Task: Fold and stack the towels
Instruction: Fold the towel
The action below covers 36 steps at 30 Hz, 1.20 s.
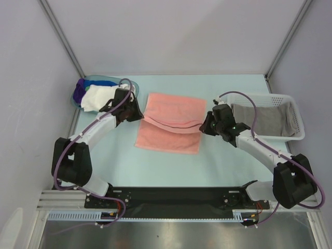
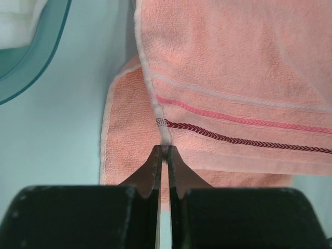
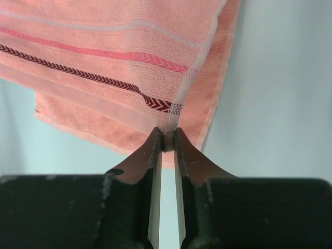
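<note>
A salmon pink towel (image 1: 171, 122) with dark red and pink stripes lies in the middle of the table, its striped end lifted off the part below. My left gripper (image 1: 139, 115) is shut on the towel's left hem (image 2: 164, 136), and my right gripper (image 1: 203, 126) is shut on its right hem (image 3: 171, 124). Between the two grips the raised edge sags across the towel. A grey towel (image 1: 262, 120) lies in the white mesh basket (image 1: 296, 116) on the right. White (image 1: 96, 97) and purple (image 1: 79, 92) towels sit in the blue tub (image 1: 104, 79) at the back left.
The blue tub's rim (image 2: 36, 62) lies close to the left of my left gripper. The basket stands just behind my right arm. Grey walls and metal posts bound the table at the back and sides.
</note>
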Tool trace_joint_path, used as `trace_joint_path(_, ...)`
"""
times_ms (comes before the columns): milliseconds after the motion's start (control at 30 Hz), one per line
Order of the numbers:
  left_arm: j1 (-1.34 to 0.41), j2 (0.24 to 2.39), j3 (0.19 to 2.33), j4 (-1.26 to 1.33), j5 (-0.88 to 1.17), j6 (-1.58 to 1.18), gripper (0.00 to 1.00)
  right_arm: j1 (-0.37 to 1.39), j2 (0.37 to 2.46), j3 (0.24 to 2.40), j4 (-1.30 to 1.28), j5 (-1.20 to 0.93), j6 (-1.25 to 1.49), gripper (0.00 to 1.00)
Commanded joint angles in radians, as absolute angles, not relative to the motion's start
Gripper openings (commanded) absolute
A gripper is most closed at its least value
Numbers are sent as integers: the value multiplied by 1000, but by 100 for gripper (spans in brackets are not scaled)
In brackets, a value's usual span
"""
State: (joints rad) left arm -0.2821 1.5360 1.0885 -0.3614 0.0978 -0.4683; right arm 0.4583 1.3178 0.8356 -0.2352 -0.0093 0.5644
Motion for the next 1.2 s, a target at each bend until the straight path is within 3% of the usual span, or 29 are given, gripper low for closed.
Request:
trace_joint_path(0, -275, 1465, 1121, -379, 81, -448, 0, 495, 1275, 870, -285, 37, 558, 0)
trace_joint_path(867, -241, 1309, 1012, -388, 87, -456, 0, 574, 1174, 865, -345, 87, 586, 0)
trace_joint_path(1167, -236, 1454, 1190, -394, 132, -463, 0, 497, 1319, 1015, -351, -29, 538, 0)
